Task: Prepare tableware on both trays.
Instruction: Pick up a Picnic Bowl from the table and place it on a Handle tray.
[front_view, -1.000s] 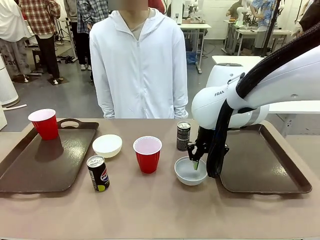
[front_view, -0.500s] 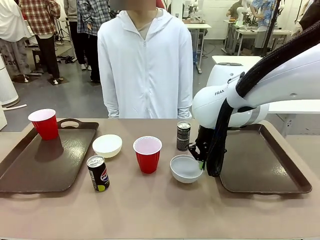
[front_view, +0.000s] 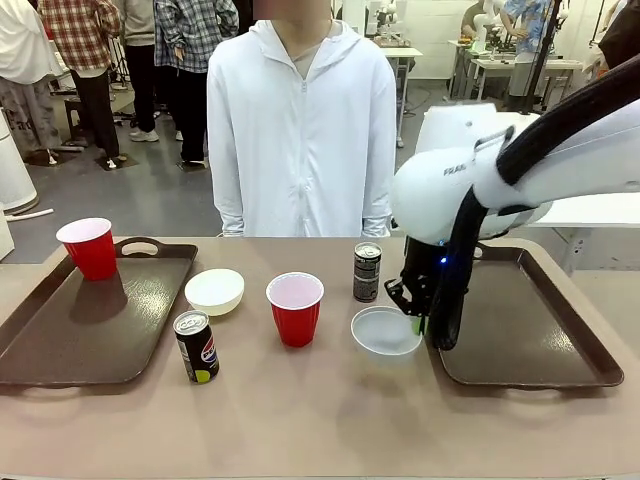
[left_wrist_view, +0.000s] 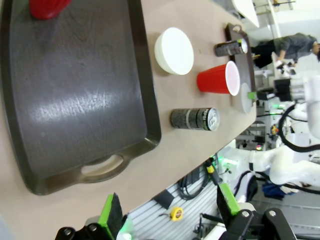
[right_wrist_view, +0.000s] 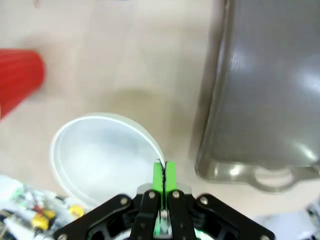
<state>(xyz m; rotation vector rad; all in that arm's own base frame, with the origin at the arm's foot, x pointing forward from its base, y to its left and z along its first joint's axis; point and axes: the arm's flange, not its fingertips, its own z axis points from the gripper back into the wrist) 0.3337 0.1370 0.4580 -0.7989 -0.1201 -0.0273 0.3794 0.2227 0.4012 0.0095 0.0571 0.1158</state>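
Small round white bowl (front_view: 385, 331): empty, rim pinched by my right gripper (front_view: 415, 320).
Left gripper (left_wrist_view: 167, 206): jaws apart.
Left dark brown plastic tray (front_view: 90, 335): red cup (front_view: 91, 248).

Cup (front_view: 90, 247) on left tray (front_view: 70, 330); near bowl (front_view: 385, 332) just left of right tray (front_view: 530, 330).

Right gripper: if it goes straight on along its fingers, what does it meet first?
Probably the bare table, between the white bowl that the right gripper pinches by the rim and the right tray; height is unclear.
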